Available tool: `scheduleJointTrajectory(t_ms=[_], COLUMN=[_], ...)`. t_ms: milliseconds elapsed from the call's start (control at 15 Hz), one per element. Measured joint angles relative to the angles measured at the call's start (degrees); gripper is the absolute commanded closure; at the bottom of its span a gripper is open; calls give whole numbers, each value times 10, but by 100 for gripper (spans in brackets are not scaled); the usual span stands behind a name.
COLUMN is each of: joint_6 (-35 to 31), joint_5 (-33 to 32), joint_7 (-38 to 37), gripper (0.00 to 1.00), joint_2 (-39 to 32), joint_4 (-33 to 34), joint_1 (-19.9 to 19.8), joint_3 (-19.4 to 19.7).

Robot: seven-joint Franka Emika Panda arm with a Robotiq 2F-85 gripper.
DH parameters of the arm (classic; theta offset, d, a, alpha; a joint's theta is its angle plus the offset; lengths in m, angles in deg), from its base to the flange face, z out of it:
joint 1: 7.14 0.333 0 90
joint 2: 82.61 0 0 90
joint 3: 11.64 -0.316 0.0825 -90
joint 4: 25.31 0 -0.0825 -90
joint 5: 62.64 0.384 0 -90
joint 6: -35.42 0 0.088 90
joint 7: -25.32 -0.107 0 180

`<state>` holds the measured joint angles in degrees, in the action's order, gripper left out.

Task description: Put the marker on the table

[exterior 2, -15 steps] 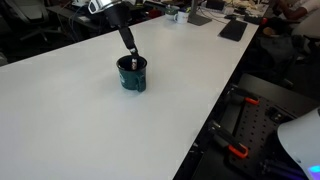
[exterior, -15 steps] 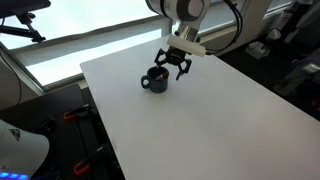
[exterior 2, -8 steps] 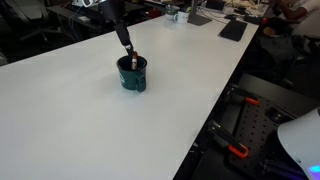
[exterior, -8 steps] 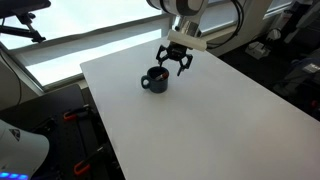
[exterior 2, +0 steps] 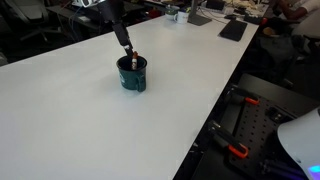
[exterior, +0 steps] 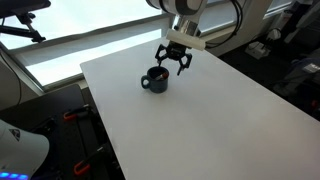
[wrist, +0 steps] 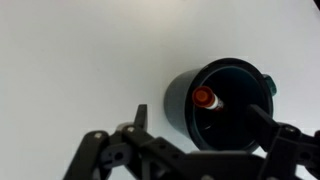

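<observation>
Mostly the pincer is cut off by the wrist view's lower edge, only dark linkages showing; the marker stands inside the dark mug, right of centre, its red tip and part of its white barrel visible; the arm reaches down from the frame's top, pincer pointing down over the mug, spread wide, empty; the mug rests on the white desk.

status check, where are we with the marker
Gripper open, hovering over mug. Marker standing inside mug, not grasped. Mug wall rings it; not yet on table.
</observation>
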<state>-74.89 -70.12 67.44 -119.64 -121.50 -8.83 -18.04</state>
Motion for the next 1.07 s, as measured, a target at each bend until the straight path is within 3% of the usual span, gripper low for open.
scheduleJointTrajectory(t_ms=[400, 800, 867, 933, 1067], joint_6=[27, 26, 26, 26, 26], joint_5=[24, 24, 24, 24, 24], joint_7=[-45, -44, -44, -44, -44], gripper=[0, 0, 25, 26, 42], joint_2=[2, -2, -3, -5, -6], joint_4=[-10, -10, -10, -10, -10], joint_1=[-2, -3, -3, -3, -4], joint_3=[1, 1, 1, 1, 1])
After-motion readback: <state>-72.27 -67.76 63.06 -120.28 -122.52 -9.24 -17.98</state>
